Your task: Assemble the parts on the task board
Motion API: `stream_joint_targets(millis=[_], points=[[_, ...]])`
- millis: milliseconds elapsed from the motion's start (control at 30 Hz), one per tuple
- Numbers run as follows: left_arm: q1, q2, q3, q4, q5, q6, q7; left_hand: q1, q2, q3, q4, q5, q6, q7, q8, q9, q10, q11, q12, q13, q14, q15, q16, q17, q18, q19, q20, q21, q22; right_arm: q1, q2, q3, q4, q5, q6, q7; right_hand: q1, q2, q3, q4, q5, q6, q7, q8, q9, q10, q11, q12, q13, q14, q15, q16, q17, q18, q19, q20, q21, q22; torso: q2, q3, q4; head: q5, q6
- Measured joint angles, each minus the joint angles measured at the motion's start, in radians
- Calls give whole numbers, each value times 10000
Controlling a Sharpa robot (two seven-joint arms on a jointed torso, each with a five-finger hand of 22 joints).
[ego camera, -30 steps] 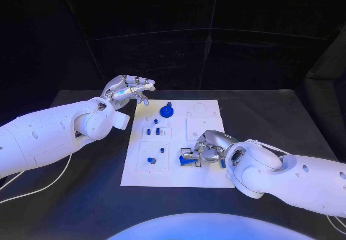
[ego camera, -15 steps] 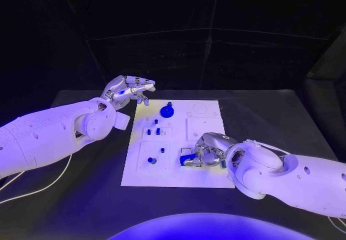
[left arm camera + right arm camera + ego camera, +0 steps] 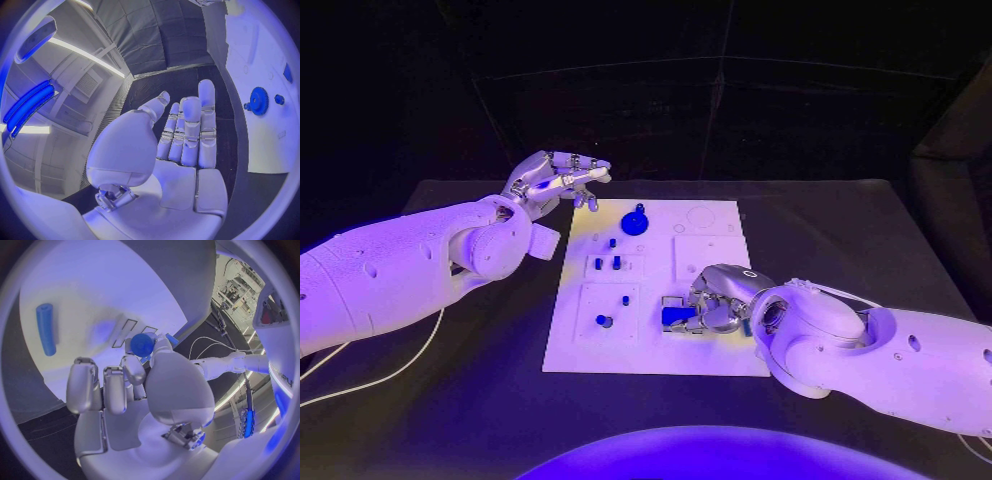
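The white task board (image 3: 711, 355) lies in the middle of the table. My right hand (image 3: 715, 305) rests low over its near right part and pinches a small blue part (image 3: 678, 317) between thumb and fingers; the right wrist view shows that round blue part (image 3: 142, 344) at the fingertips (image 3: 132, 365). A blue cylinder (image 3: 45, 329) lies flat on the board (image 3: 94, 285) beyond them. My left hand (image 3: 561, 180) hovers open off the board's far left corner, fingers extended (image 3: 187, 130). A blue gear (image 3: 635, 222) stands at the board's far middle, and the gear (image 3: 257, 101) is also in the left wrist view.
Several small blue pegs stand in the board's left half, among them one (image 3: 612, 241) near the gear, a pair (image 3: 606, 263) and one (image 3: 603, 321) near the front. Black table (image 3: 877, 230) surrounds the board. A white cable (image 3: 387, 370) trails at the left.
My right hand has shifted very slightly with the blue part, which sits a touch further right. The left hand has stayed where it was.
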Motion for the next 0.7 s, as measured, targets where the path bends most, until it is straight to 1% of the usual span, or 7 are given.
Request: stream_joint_targets(millis=[67,167,300,367,500,667,700], points=[[0,-3,0,0,0,0,-1,0,0,0,0,0,-34,-34,0,0,0,0,0,0,-32,32,0,-14,0,0,0,0,-8,-1,-10,-2,3,-30,-21,17,65,65,5,-6,203,1,-1,37,40,32,-30,19,33,-34,-33,7,0,1,36,-36,33,38,0,1,0,0,-2],[0,-7,0,0,0,0,-2,0,0,0,0,0,-34,-34,0,0,0,0,0,0,-32,32,0,-15,0,0,0,0,-8,-5,-15,-6,3,-59,-42,43,61,68,-8,4,587,37,32,63,55,50,-49,40,63,-10,-57,64,0,1,36,-36,41,60,1,1,-1,0,-6],[0,-11,0,4,0,0,-4,0,0,0,0,0,-34,-34,0,0,0,0,0,0,-32,32,0,-15,0,0,0,0,-7,-8,-26,-10,9,-85,-46,86,62,68,-39,9,1333,73,64,102,84,123,-120,100,114,-30,-112,144,-1,1,72,-72,45,110,1,1,-3,-13,-12],[0,-13,0,5,0,0,-5,0,0,0,0,0,-34,-34,0,0,0,0,0,0,-32,32,0,-14,0,0,0,0,-7,-9,-37,-10,14,-93,-50,109,62,68,-45,5,1599,73,65,103,86,158,-154,154,165,-14,-158,211,-1,1,107,-107,95,172,1,1,-3,-19,-14],[-1,-19,0,5,0,0,-5,0,0,-30,30,0,-34,-34,0,0,0,0,0,0,-32,32,0,-14,1,0,0,0,-7,-9,-63,-11,32,-107,-113,180,20,109,-85,157,1941,149,139,103,87,214,-141,342,338,-14,-158,273,-1,0,146,-146,201,369,0,1,-3,-34,-23],[-1,-24,0,8,0,0,-6,0,0,-30,30,0,-34,-34,0,0,0,0,0,0,-32,32,0,-14,1,0,0,0,-6,-10,-84,-11,49,-112,-285,299,-178,308,-186,360,2309,225,194,-4,37,266,-119,475,485,4,-176,358,-2,-18,178,-178,301,556,-1,0,-4,-52,-23],[-1,-24,0,10,0,0,-6,0,0,-30,30,0,-34,-33,30,0,0,0,0,0,-32,32,0,-14,1,0,0,0,-6,-10,-88,-11,50,-112,-328,324,-178,307,-185,361,2347,227,195,-5,30,266,-119,477,487,19,-191,381,-2,-164,178,-178,306,575,-1,-1,-4,-53,-22]])
